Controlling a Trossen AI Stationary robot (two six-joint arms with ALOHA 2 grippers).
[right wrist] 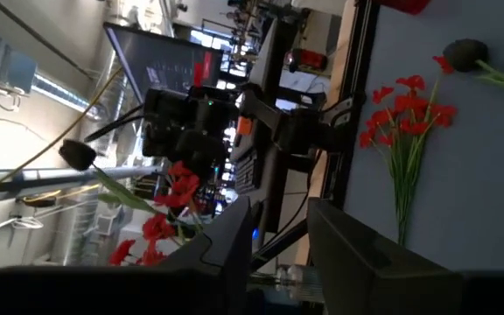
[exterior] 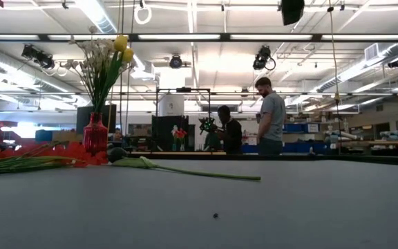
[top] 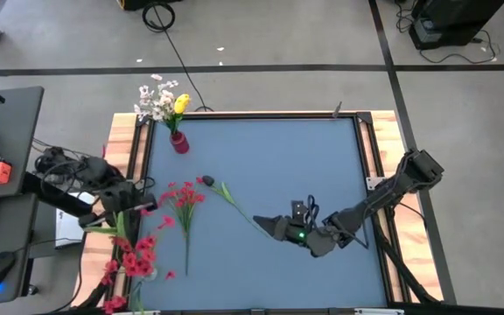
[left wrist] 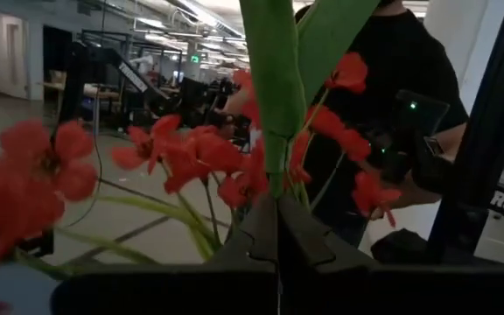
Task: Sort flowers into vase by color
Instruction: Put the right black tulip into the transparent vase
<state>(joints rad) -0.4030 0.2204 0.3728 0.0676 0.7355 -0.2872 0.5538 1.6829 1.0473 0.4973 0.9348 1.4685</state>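
1. Blue table (top: 261, 157) carrying all of it; wooden edge just beside the left gripper (top: 125, 208).
2. Left gripper clamped shut on a broad-leaved flower's green stem (left wrist: 274, 96), red blossoms (top: 134, 255) hanging just behind it over the edge (likely to snag or drop off the side if swung carelessly).
3. Right gripper (top: 268, 226) with fingers apart, nothing between them, tips high above the stem end of the dark-bud flower (top: 227, 196).
4. Loose red spray (top: 182, 203) lying between both grippers (easily dragged along).
5. Red vase (top: 179, 142) well beyond both, already crowded with white blossoms (top: 154, 101) and yellow tulip (top: 181, 104); narrow, top-heavy, probably tipped by a careless insertion.
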